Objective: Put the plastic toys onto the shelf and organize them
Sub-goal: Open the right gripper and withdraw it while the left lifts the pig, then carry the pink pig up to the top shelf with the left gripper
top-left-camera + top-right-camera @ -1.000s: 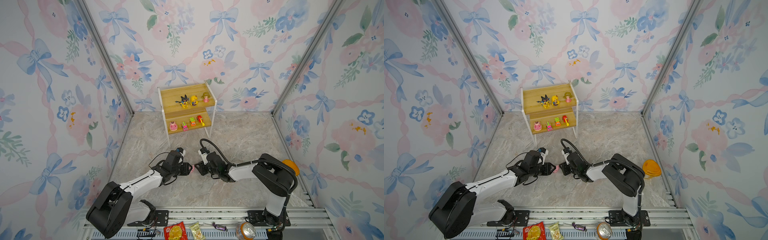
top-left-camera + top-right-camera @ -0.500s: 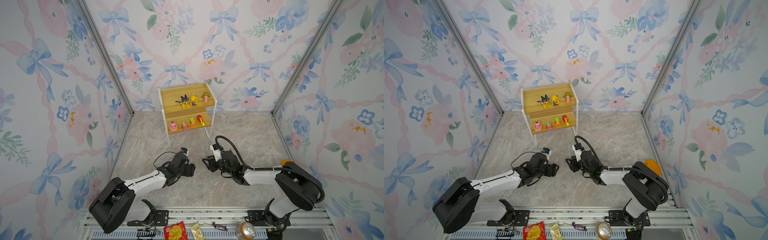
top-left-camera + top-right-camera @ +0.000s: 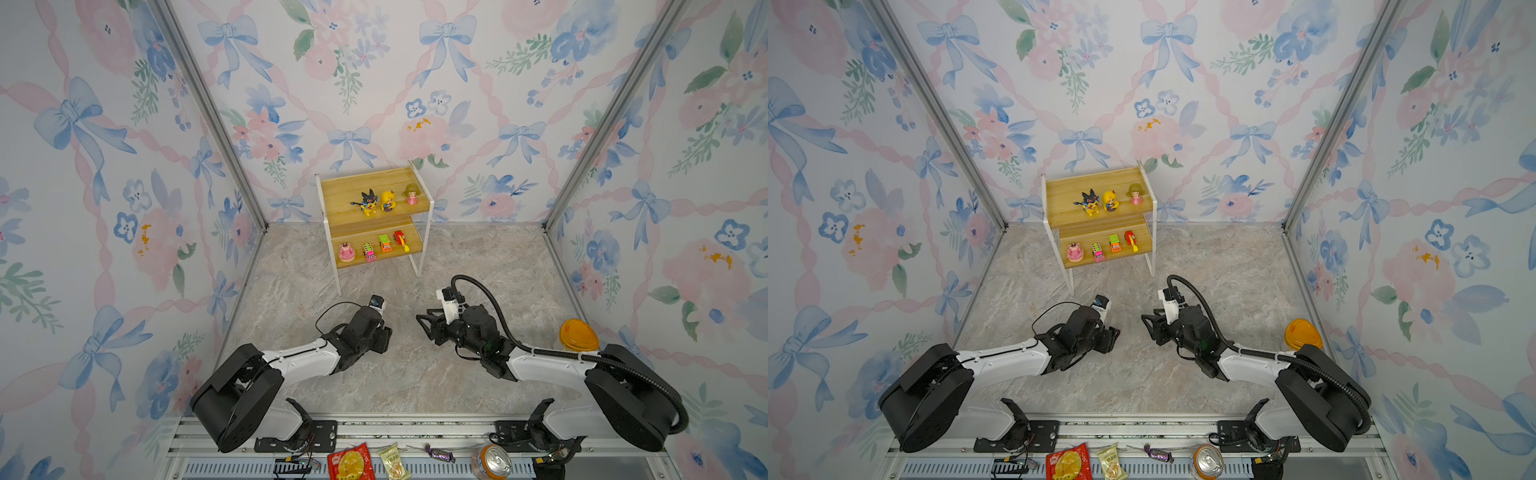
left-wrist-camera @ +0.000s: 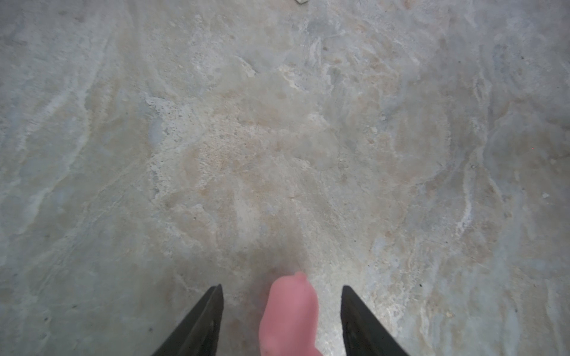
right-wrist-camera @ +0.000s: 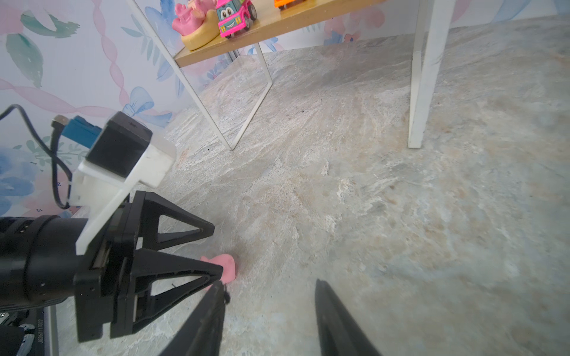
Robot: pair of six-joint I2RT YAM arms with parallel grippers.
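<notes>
A pink pig [image 4: 290, 314] lies on the stone floor between the fingers of my left gripper [image 4: 282, 289], which is open with a gap on each side of it. The pink pig [image 5: 226, 266] also shows in the right wrist view, by the left gripper [image 5: 218, 251]. In both top views that gripper [image 3: 384, 336] [image 3: 1115, 334] hides it. My right gripper [image 3: 422, 322] [image 5: 270, 285] is open and empty, a short way right of the left one. The shelf [image 3: 345, 195] [image 3: 1067, 199] stands at the back with three figures on top and a round pink figure [image 3: 346, 252] and three cars below.
Flowered walls close in three sides. An orange-lidded object [image 3: 579, 334] stands by the right wall behind the right arm. Snack packets [image 3: 350, 463] and a drink can [image 3: 492, 465] lie on the front rail.
A second ago both grippers met at the pink pig in the middle. The right gripper has let go, opened and drawn back to the right. The left gripper has opened wider around the pig.
</notes>
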